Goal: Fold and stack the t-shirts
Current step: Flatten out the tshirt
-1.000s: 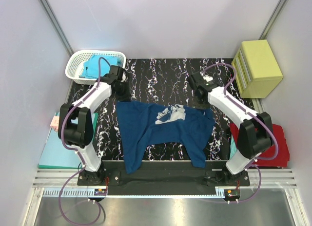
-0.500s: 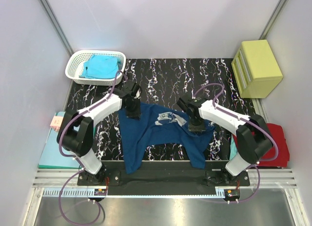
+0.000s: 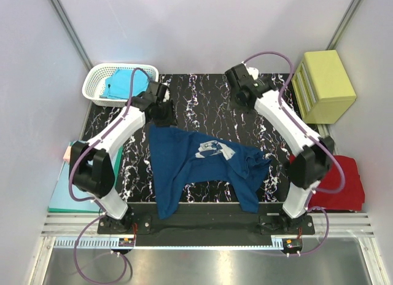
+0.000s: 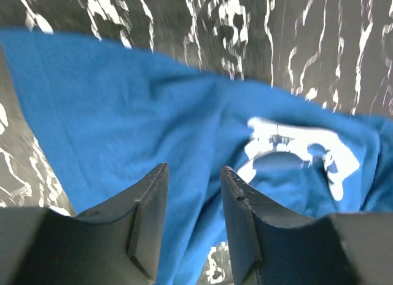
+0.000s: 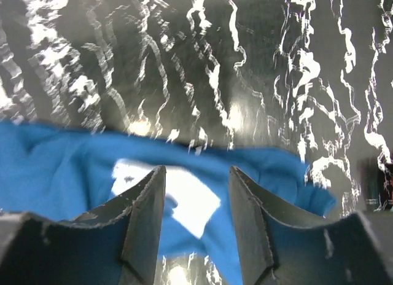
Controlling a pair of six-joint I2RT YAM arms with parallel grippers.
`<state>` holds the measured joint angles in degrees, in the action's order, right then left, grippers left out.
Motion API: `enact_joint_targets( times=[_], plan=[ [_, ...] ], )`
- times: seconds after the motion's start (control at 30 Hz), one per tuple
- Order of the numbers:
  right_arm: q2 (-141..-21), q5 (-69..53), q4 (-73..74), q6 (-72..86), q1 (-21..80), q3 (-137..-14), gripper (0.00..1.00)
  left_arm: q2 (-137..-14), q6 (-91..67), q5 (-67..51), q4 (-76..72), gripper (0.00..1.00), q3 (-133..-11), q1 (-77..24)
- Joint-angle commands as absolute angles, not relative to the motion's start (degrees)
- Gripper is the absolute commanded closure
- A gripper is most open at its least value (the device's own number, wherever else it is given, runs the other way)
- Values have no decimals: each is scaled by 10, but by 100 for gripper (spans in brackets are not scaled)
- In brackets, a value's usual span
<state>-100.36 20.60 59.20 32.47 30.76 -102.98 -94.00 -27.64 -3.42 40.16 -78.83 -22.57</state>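
Withdrawn since a second ago: left gripper [image 3: 161, 110] and right gripper [image 3: 241, 96], jaws then shut, now partly open and empty. Near: navy tee [image 3: 202, 165], rumpled on the mat [image 3: 202, 91], print up, fold barely begun by my eye. Red tee [image 3: 344, 183] waits at right. Left fingers [image 4: 147, 217] hover by the navy tee's far-left corner; right gripper well beyond it. Far: turquoise tee [image 3: 126, 83] in basket [image 3: 92, 91]. Nothing stacked.

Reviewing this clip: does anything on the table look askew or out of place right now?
Yes. The navy t-shirt lies skewed and rumpled on the marbled table rather than flat. Its right side is bunched into folds, and two lower parts trail past the table's near edge toward the arm bases.
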Motion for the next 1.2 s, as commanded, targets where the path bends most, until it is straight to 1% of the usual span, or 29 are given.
enact_joint_targets(
  times=[0.0, 0.07, 0.2, 0.5, 0.6, 0.63, 0.67, 0.77, 0.8, 0.97, 1.1, 1.17],
  plan=[
    [-1122, 204, 602, 292, 275, -1054, 50, -979, -271, -22, 395, 58, -810, -214],
    [-1154, 195, 595, 293, 270, -1038, 51, -986, -270, -24, 392, 60, -804, -213],
    [-1158, 178, 564, 301, 271, -985, 52, -980, -269, -22, 381, 61, -774, -212],
    [-1091, 175, 549, 310, 270, -876, 52, -970, -275, -47, 360, 63, -724, -211],
    [-1040, 173, 548, 334, 270, -814, 55, -963, -277, -54, 356, 64, -706, -211],
    [-1004, 172, 547, 341, 272, -796, 55, -957, -278, -54, 355, 64, -702, -212],
    [-986, 171, 547, 347, 271, -760, 58, -955, -279, -55, 355, 64, -699, -212],
    [-927, 150, 556, 361, 273, -702, 63, -947, -279, -61, 354, 65, -691, -213],
    [-917, 149, 569, 369, 274, -691, 65, -946, -279, -62, 353, 65, -690, -214],
    [-868, 148, 618, 382, 294, -648, 70, -945, -280, -68, 354, 65, -691, -221],
    [-821, 134, 663, 413, 327, -628, 80, -946, -282, -69, 353, 66, -693, -235],
    [-801, 120, 679, 432, 338, -610, 82, -948, -280, -72, 353, 66, -693, -239]
  ],
)
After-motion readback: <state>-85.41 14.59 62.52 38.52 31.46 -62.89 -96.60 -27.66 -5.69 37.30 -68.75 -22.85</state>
